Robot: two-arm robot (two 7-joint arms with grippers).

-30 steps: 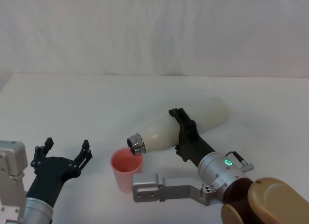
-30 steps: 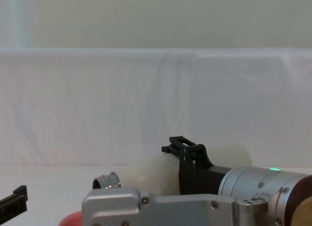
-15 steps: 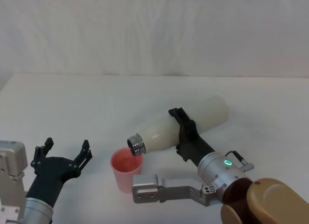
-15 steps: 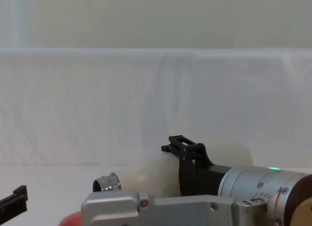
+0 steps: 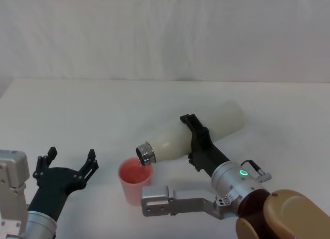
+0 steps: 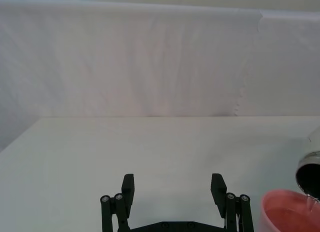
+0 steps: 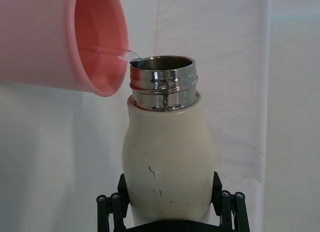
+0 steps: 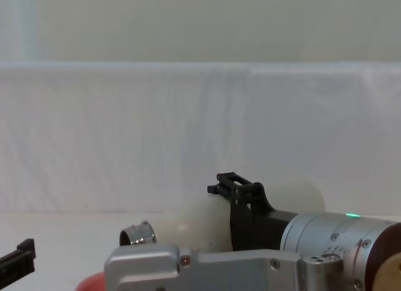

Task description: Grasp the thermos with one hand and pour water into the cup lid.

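Pouring is under way: the right gripper (image 5: 198,141), fingers clamped on the thermos (image 5: 193,134), tips its steel neck over the cup lid (image 5: 135,180), water trickling in. Next, righting it gently. The left gripper (image 5: 69,159) idles beside the cup lid, fingers spread, empty.

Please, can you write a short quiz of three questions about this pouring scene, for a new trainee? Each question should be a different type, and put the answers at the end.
1. True or false: the thermos stands upright on the table.
2. Which gripper holds the thermos? A) the left gripper B) the right gripper C) neither
3. Fill in: the steel neck of the thermos is tipped over the rim of the ____.

Key
1. False. It is tilted almost flat, neck lowest, and a thin stream of water runs from it.
2. B. Its fingers clamp the thermos body; the left gripper is open and empty, beside the cup lid.
3. Cup lid.
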